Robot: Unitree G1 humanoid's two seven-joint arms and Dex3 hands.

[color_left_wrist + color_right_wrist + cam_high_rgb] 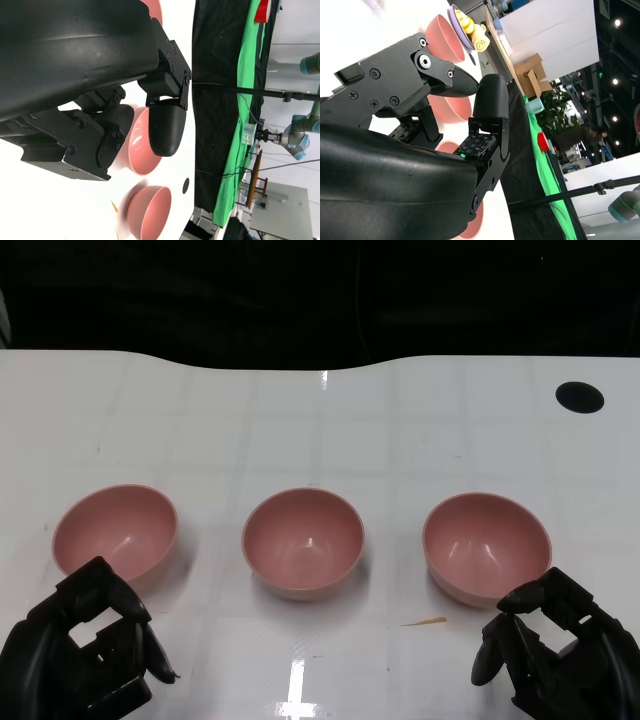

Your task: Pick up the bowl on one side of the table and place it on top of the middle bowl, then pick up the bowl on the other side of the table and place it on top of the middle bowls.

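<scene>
Middle bowl (303,541): pink, round, smooth and slightly glossy inside; upright on the table, between the other two and apart from both.
Left bowl (116,533): same pink, same shape, upright; its near rim is partly covered by the left hand in the head view.
Right bowl (486,547): same pink, upright; its near edge is overlapped by a fingertip of the right hand. Whether the finger touches the rim cannot be told.
Left hand (90,650): black, blocky, matte; low at the table's near edge just in front of the left bowl, fingers curled loosely, nothing in its hold. Its lower part is cut off by the picture's edge.
Right hand (555,650): black, just in front of the right bowl, fingers bent and parted, holding nothing; partly cut off at the corner.
Wrist views: each is mostly filled by its own hand's dark shell, but the pink bowls still show in good part behind and beside the fingers.
Table (320,430): white, glossy, with faint grid lines and glare.
Black disc (579,397): flat, oval, far right of the table.
Small streak (424,621): thin, yellowish, near the right bowl; too small to identify.
</scene>
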